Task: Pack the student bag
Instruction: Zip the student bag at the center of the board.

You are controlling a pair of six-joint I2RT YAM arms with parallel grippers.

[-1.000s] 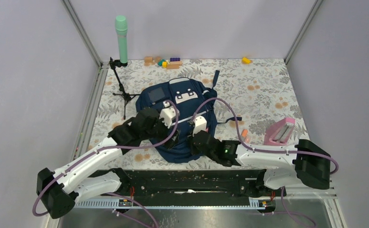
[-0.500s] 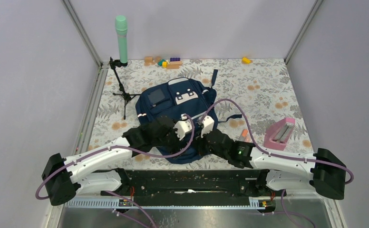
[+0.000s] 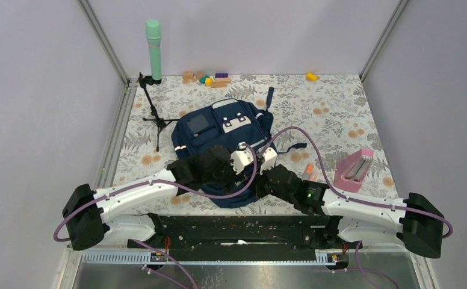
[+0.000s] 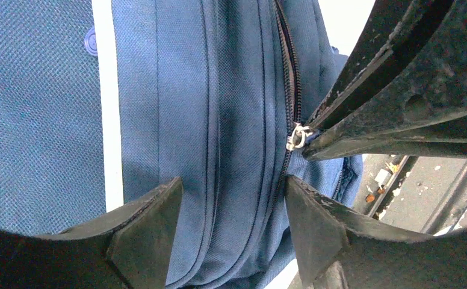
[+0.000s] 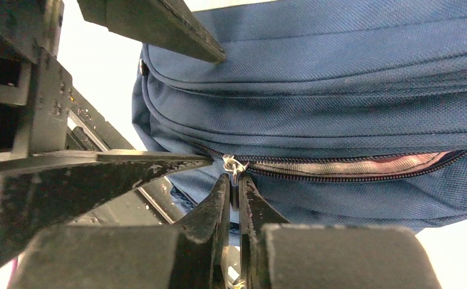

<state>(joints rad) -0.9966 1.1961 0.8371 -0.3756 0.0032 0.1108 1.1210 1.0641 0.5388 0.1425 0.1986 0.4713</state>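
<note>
I am pinching the silver zipper pull (image 5: 230, 164) of the student bag (image 5: 339, 78) tight in my right gripper (image 5: 234, 179), with the bag lying just ahead of its fingers. My left gripper (image 4: 231, 188) is closing its jaws, straddling the bag's blue fabric beside that zipper.

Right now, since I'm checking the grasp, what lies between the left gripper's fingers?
The left wrist view shows bag fabric with stitched seams filling the gap of the left gripper; nothing else sits there.
</note>
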